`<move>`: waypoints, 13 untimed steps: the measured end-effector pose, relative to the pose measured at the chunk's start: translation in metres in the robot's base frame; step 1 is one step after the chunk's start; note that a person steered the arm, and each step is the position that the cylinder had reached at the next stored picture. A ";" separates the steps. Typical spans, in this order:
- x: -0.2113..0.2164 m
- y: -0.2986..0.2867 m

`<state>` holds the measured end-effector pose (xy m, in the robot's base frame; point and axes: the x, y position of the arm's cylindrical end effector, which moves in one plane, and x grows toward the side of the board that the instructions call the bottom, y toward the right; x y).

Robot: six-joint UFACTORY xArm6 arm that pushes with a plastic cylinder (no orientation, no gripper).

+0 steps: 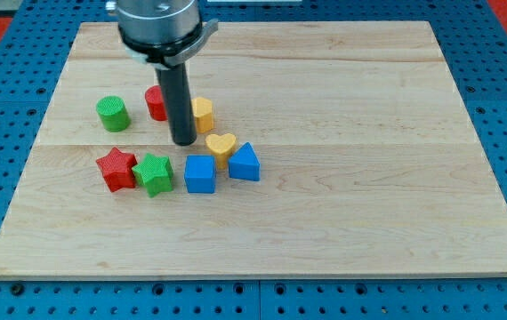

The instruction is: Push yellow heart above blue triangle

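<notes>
The yellow heart [221, 148] lies on the wooden board [342, 133], touching the upper left side of the blue triangle [245, 163]. My tip [184, 142] stands just to the left of the heart and a little above it in the view, with a small gap between them. The tip is just beyond the blue cube [200, 173]. The rod hides part of the red cylinder [156, 103] and stands next to the yellow hexagon block [203, 114].
A green cylinder [112, 114] stands at the left. A red star [116, 169] and a green star [153, 172] lie side by side left of the blue cube. The board sits on a blue perforated base [502, 89].
</notes>
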<state>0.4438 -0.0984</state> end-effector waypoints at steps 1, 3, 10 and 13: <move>0.019 0.005; 0.009 0.051; -0.021 0.089; -0.003 0.051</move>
<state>0.4410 -0.0477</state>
